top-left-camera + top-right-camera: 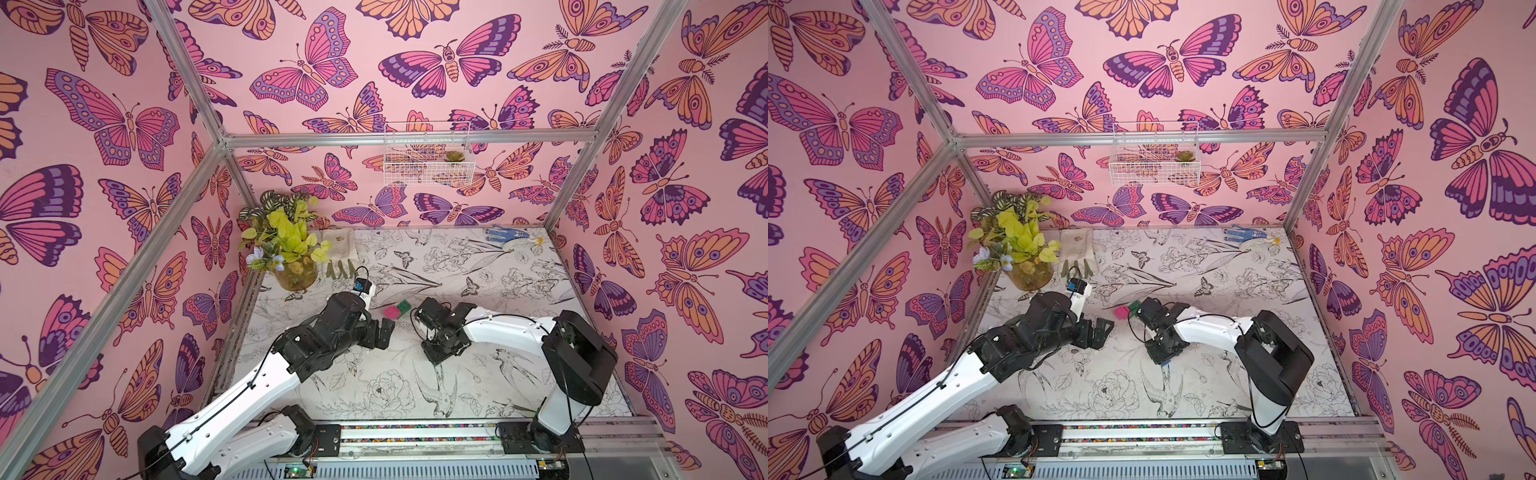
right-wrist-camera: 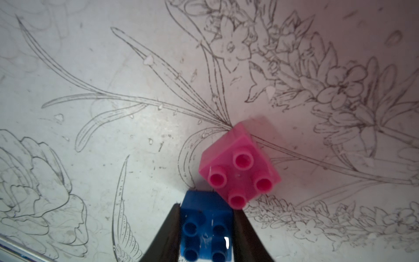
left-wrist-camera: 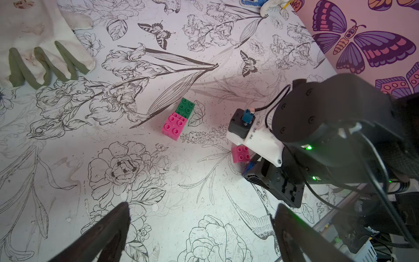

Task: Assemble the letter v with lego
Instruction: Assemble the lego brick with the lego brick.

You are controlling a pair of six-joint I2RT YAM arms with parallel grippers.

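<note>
Blue brick point(image 2: 206, 226), studs up, sits clamped between the jaws of the right gripper point(image 2: 207, 209), filling the foreground of the right wrist view. Just ahead, at its far corner, a loose pink brick point(image 2: 240, 167) rests on the tabletop point(image 2: 90, 68), turned about a diagonal off the blue one's edges. Whether the two touch cannot be told. Over toward the left arm lies a green brick point(image 3: 186, 107) with a second pink brick point(image 3: 174, 126) seated on one end. The left gripper point(image 3: 201, 205) hovers facing that pair, jaws wide apart and empty. The right arm is plainly nearer the loose pink brick. Mating blue onto it would likely call for a lift and a twist to square the studs.
</note>
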